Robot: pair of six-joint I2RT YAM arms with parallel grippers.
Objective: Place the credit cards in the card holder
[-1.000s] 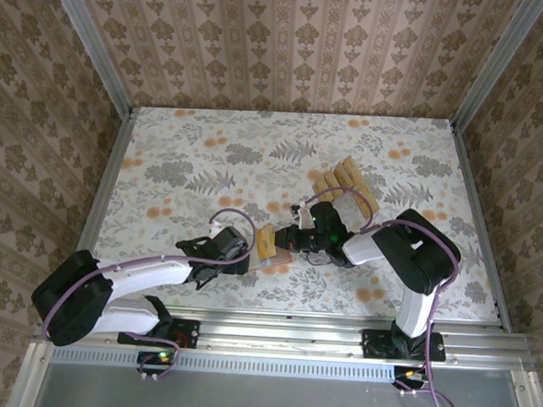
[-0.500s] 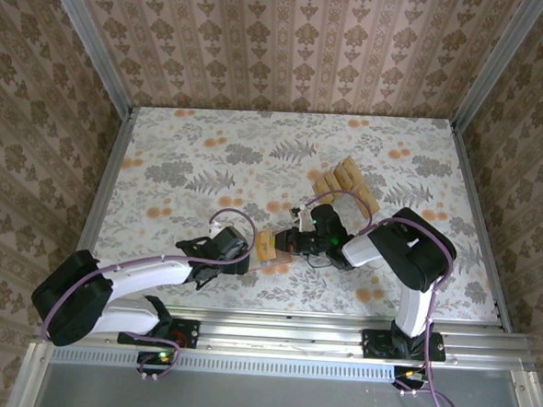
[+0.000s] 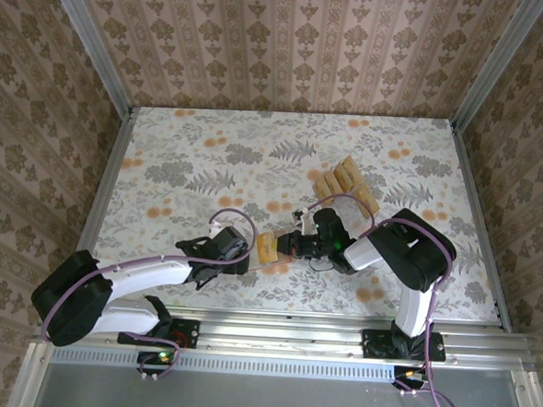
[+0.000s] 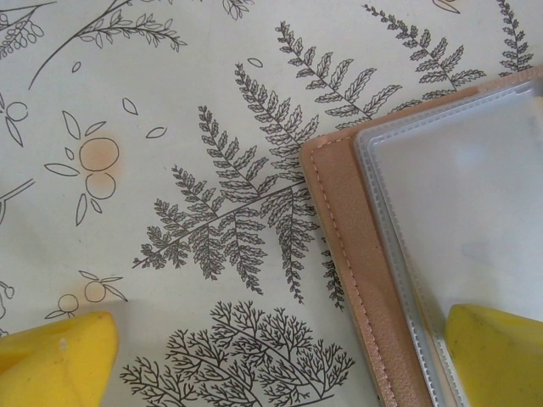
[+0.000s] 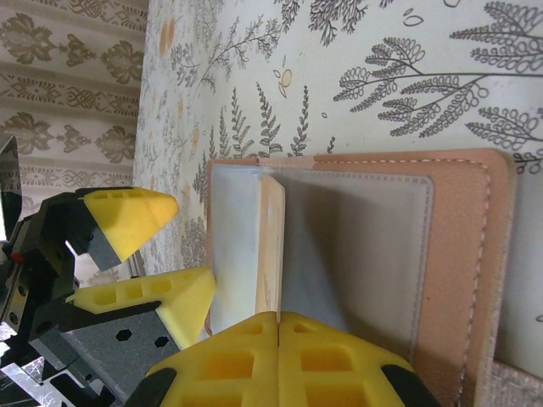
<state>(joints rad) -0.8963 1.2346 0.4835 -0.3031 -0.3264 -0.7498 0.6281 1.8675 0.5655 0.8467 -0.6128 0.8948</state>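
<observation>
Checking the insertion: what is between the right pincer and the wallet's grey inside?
A tan card, pinched edge-on by the shut right pincer, bridges to the wallet; right wrist view.

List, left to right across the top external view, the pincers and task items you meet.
Left pincer, open → card holder → right pincer, shut on one card → loose credit cards, farther back on the table.

Reddish-brown card holder (image 5: 462, 254), tan card (image 5: 270, 237), yellow-fingered right hand (image 5: 278, 322) — pale fern-print table (image 4: 170, 127).
</observation>
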